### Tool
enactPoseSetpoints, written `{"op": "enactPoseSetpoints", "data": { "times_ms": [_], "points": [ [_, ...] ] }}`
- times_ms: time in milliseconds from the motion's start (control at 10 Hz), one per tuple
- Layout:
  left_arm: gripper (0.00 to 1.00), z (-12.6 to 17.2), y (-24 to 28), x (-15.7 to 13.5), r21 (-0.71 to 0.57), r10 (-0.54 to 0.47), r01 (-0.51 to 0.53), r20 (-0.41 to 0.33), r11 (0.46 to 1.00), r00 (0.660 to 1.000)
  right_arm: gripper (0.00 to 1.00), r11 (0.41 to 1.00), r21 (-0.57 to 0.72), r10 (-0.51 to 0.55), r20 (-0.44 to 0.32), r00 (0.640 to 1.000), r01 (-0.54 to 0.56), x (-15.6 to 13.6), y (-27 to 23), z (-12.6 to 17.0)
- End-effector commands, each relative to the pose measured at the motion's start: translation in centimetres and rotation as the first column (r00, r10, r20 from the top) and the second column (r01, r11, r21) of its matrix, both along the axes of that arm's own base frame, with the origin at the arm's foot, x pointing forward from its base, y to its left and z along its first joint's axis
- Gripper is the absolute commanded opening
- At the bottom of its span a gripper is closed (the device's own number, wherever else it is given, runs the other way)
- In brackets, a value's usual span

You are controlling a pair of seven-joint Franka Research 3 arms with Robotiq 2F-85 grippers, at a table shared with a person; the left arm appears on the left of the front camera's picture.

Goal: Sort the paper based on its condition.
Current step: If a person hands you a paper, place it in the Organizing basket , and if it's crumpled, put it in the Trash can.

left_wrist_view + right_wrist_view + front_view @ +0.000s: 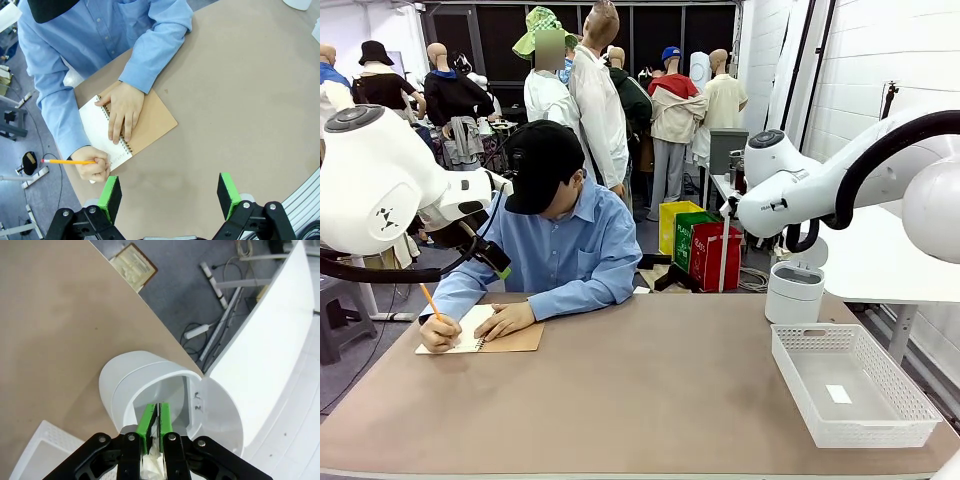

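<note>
The right tool (158, 412), pinching crumpled paper (151, 460), hangs directly above the open bin (125, 382); releasing seems next. The left tool (170, 182) gapes, empty.

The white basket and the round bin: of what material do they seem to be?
The basket looks like matte white moulded plastic: its walls are a regular grid of small holes. The bin looks like smooth, slightly glossy white plastic, thin-walled at its open mouth.
</note>
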State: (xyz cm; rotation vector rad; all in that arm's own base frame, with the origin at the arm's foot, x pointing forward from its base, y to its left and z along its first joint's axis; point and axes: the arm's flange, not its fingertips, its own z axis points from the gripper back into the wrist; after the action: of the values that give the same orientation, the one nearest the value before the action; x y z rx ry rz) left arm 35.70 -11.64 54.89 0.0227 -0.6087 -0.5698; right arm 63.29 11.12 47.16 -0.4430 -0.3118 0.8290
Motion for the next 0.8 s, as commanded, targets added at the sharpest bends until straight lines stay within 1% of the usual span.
{"op": "enactPoseSetpoints", "data": {
  "times_ms": [0,400,700],
  "points": [
    [1.00,0.0,0.0,0.0,-0.003,0.000,0.000,-0.001,1.000,1.000,0.00,1.000,-0.023,0.019,0.016,1.000,-0.019,0.7,-0.9,-1.6],
    [1.00,0.0,0.0,0.0,-0.003,0.000,0.000,-0.001,1.000,1.000,0.00,0.998,-0.064,-0.011,-0.022,1.000,0.010,0.6,-2.3,-2.5],
    [1.00,0.0,0.0,0.0,-0.003,0.000,0.000,-0.001,1.000,1.000,0.00,0.998,-0.058,-0.030,-0.039,0.999,0.028,0.9,-3.4,-3.2]
  ]
}}
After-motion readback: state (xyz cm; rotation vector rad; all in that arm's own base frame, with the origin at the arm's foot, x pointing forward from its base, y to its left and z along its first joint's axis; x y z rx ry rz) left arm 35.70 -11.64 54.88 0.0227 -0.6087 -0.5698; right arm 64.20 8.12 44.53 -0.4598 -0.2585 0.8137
